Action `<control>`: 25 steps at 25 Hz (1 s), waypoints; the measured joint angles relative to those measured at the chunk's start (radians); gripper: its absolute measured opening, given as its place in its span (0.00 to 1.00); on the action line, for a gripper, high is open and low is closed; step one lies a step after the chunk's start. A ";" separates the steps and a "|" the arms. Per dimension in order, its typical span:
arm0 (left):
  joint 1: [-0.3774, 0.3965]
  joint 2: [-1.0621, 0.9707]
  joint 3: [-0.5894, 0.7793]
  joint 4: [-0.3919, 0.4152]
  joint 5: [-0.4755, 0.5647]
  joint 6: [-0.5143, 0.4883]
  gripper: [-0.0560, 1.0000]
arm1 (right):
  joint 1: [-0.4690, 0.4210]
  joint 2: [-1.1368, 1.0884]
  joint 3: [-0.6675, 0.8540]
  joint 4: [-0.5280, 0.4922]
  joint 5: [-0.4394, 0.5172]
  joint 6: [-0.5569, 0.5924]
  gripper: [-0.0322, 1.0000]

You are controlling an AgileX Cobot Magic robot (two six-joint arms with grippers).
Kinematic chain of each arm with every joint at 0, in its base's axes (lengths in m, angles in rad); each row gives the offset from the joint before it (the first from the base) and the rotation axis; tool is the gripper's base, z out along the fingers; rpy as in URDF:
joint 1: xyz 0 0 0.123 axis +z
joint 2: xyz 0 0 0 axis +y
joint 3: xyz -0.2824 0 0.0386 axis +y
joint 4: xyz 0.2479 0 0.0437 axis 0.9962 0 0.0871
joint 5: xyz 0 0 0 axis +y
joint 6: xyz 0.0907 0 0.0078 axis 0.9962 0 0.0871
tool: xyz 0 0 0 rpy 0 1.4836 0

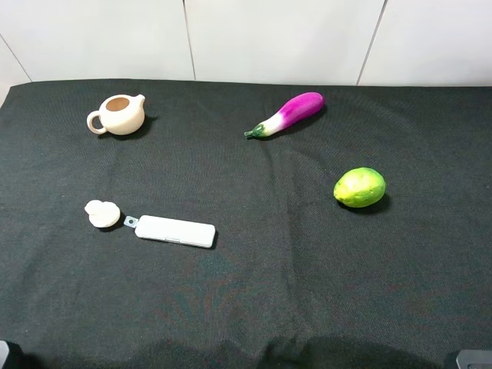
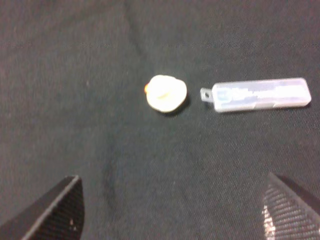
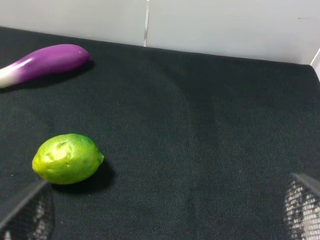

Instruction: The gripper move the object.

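Observation:
The object, a small cream-white two-lobed lump (image 1: pixel 102 213), lies on the black cloth at the left, just off the tab end of a long white case (image 1: pixel 175 231). In the left wrist view the lump (image 2: pixel 166 93) lies well ahead of my left gripper (image 2: pixel 172 187), whose dark fingers (image 2: pixel 55 212) are spread wide and empty. My right gripper (image 3: pixel 170 197) is open and empty too, with its fingers (image 3: pixel 30 215) high above the table. Neither gripper's jaws show in the high view.
A cream teapot (image 1: pixel 119 114) stands at the back left. A purple eggplant (image 1: pixel 288 113) lies at the back middle and a green lime (image 1: pixel 359 187) at the right. A white wall (image 1: pixel 269 38) borders the far edge of the cloth.

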 joint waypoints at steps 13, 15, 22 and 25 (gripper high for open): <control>0.000 -0.001 0.024 -0.054 -0.047 0.082 0.77 | 0.000 0.000 0.000 0.000 0.000 0.000 0.70; 0.000 -0.001 0.024 -0.029 -0.047 0.082 0.77 | 0.000 0.000 0.000 0.000 0.000 0.000 0.70; 0.099 -0.001 0.024 -0.010 -0.047 0.083 0.77 | 0.000 0.000 0.000 0.000 0.000 0.000 0.70; 0.206 -0.001 0.024 -0.009 -0.047 0.083 0.77 | 0.000 0.000 0.000 0.000 0.000 0.000 0.70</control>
